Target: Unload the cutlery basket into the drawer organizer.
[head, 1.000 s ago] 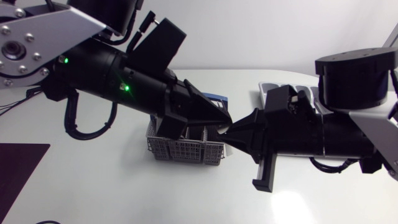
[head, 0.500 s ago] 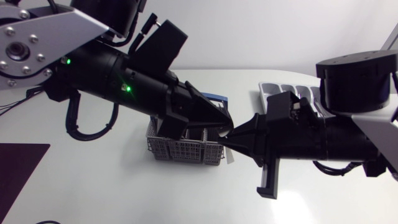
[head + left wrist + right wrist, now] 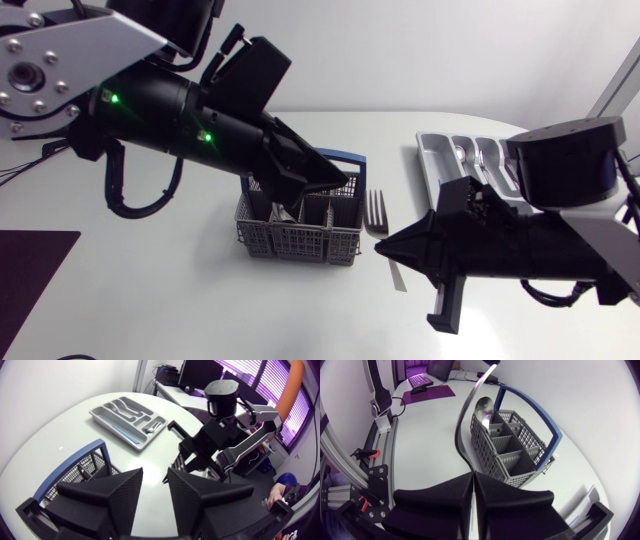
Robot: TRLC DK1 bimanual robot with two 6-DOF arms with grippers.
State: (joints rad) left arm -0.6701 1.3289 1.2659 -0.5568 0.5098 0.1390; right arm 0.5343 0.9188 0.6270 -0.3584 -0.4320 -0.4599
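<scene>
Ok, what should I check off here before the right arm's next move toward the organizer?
1. Is the right gripper shut on the fork: ok.
2. Is the fork out of the basket: ok.
3. Is the left gripper open and empty: ok.
4. Is the left gripper off the path to the organizer: ok, it hangs over the basket.
5. Is a fork slot free in the organizer: ok.

At the frame's centre the cutlery basket [image 3: 300, 238] is grey lattice mesh with a blue handle, and the fork [image 3: 377, 210] to its right is shiny silver. The drawer organizer [image 3: 432, 158] at upper right is pale grey on the white table [image 3: 180, 300]. A dark maroon mat [image 3: 30, 275] fills the lower left corner, and the black left arm [image 3: 170, 110] shows two green lights.
</scene>
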